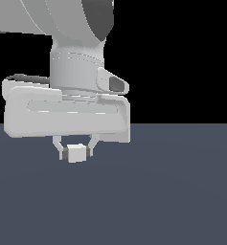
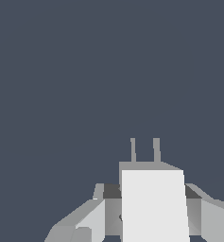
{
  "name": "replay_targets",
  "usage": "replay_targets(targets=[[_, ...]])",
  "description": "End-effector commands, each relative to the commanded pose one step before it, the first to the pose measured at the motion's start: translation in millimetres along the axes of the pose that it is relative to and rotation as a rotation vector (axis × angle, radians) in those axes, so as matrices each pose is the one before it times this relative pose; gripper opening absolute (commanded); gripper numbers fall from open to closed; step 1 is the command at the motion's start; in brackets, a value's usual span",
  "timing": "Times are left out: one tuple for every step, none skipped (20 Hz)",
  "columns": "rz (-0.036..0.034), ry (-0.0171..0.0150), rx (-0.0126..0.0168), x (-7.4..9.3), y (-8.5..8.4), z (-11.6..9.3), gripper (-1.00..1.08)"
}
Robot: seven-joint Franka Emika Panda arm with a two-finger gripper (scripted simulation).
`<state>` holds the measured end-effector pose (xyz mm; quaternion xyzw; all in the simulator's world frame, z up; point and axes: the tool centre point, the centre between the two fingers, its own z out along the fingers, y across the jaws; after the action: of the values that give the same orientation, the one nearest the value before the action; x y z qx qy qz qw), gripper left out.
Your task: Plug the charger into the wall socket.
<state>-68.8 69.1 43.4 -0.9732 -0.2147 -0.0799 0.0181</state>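
- Exterior view: the small plain white-grey cube charger (image 1: 76,153) sits between the fingertips of the pale grey gripper (image 1: 75,152), fingers (image 1: 61,151) closed narrowly on its two sides, above the flat dark slate-blue floor (image 1: 172,191).
- Wrist view: the charger (image 2: 153,203) shows a white face and two thin grey prongs (image 2: 144,150) pointing away from the gripper (image 2: 151,212), fingers clamping both sides.

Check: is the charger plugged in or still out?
Out. The gripper holds the charger above the floor; its prongs are bare, no socket visible.
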Motion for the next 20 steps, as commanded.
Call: replay_targets(targets=[[0.07133, 0.00117, -0.01117, 3.23, 2.96, -4.81, -1.00], [0.02730, 0.00022, -0.00438, 1.22, 1.14, -1.80, -1.00], [0.02711, 0.00020, -0.00436, 1.21, 1.14, -1.79, -1.00], [0.02692, 0.00018, -0.00434, 1.19, 1.13, -1.77, -1.00], [0.02673, 0.00015, -0.00432, 1.18, 1.13, -1.76, -1.00], [0.02658, 0.00013, -0.00431, 1.17, 1.13, -1.74, -1.00], [0.02642, 0.00011, -0.00429, 1.16, 1.13, -1.73, -1.00], [0.02626, 0.00009, -0.00428, 1.15, 1.12, -1.71, -1.00], [0.02613, 0.00007, -0.00427, 1.14, 1.13, -1.70, -1.00], [0.02598, 0.00005, -0.00426, 1.13, 1.12, -1.69, -1.00], [0.02588, 0.00003, -0.00425, 1.12, 1.13, -1.68, -1.00], [0.02576, 0.00001, -0.00425, 1.11, 1.13, -1.66, -1.00], [0.02565, -0.00001, -0.00424, 1.10, 1.13, -1.65, -1.00], [0.02556, -0.00003, -0.00424, 1.09, 1.13, -1.64, -1.00], [0.02549, -0.00005, -0.00424, 1.08, 1.14, -1.63, -1.00], [0.02540, -0.00007, -0.00424, 1.07, 1.14, -1.62, -1.00], [0.02534, -0.00009, -0.00425, 1.06, 1.15, -1.61, -1.00], [0.02528, -0.00012, -0.00425, 1.06, 1.14, -1.60, -1.00], [0.02524, -0.00014, -0.00426, 1.05, 1.15, -1.59, -1.00], [0.02519, -0.00016, -0.00427, 1.04, 1.16, -1.59, -1.00]])
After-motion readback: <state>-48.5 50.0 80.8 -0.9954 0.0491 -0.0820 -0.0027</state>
